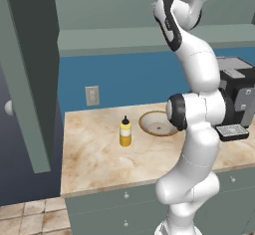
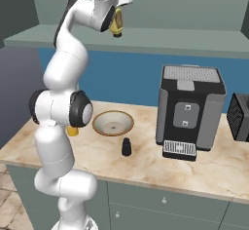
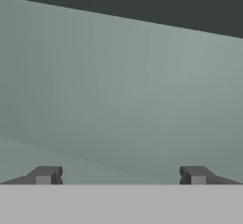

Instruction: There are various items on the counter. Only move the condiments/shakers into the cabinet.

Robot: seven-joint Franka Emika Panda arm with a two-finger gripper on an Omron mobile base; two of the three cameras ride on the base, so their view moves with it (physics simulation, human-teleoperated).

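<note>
Gripper (image 2: 117, 27) hovering at cabinet shelf (image 2: 194, 41), fingertips (image 3: 45, 175) standing wide apart; plain yellow bottle (image 2: 115, 25) sitting right by it, apparently released. Placing step ending. Next: backing off, reaching far below for squeeze bottle (image 1: 125, 132) and black shaker (image 2: 126, 147).

Standing on the table (image 1: 94, 154): a squeeze bottle (image 1: 125, 132) toward the left, a brown-rimmed bowl (image 2: 113, 123) just to its right, a small shaker (image 2: 126, 146) in front of the bowl, a coffee machine (image 2: 189, 109) further right, near the wall. Below the table, drawers (image 2: 160, 202). Above, along the wall, the cabinet shelf (image 2: 185, 41). Raised up at shelf level, the pincer (image 2: 116, 27), a squarish bottle (image 2: 116, 25) at it, over the shelf's left part. At far left, the cabinet door (image 1: 27, 74), swung open.
</note>
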